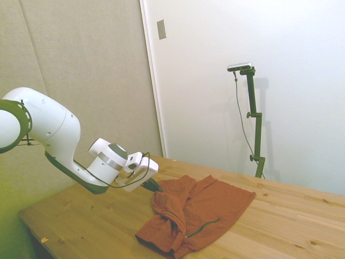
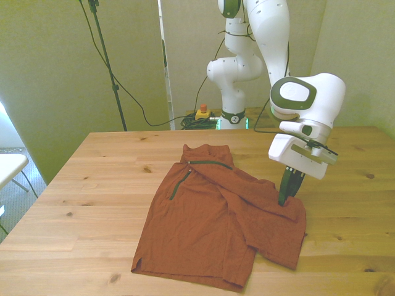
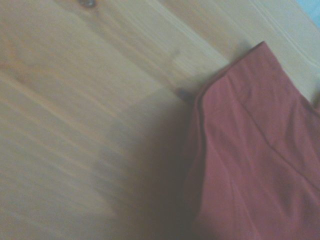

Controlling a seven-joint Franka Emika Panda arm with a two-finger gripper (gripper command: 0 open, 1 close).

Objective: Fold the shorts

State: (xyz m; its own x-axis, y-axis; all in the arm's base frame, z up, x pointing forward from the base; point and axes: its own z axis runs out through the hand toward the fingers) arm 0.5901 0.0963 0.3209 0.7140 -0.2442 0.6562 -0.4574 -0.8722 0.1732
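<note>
Your gripper (image 2: 287, 196) has its fingers drawn narrow and pinched on the edge of the shorts (image 2: 210, 225) at the front view's right, low over the table (image 2: 92, 185). You appear to be at the grasp step of the fold, though the wrist view is too blurred to confirm how much cloth is caught. The shorts lie wrinkled mid-table, partly doubled over. Next, lift that edge and carry it across toward the front view's left. No containers are in sight.

Side camera off table (image 1: 81, 221) end; front camera faces arm; wrist camera close above; all share shorts (image 2: 210, 222).
</note>
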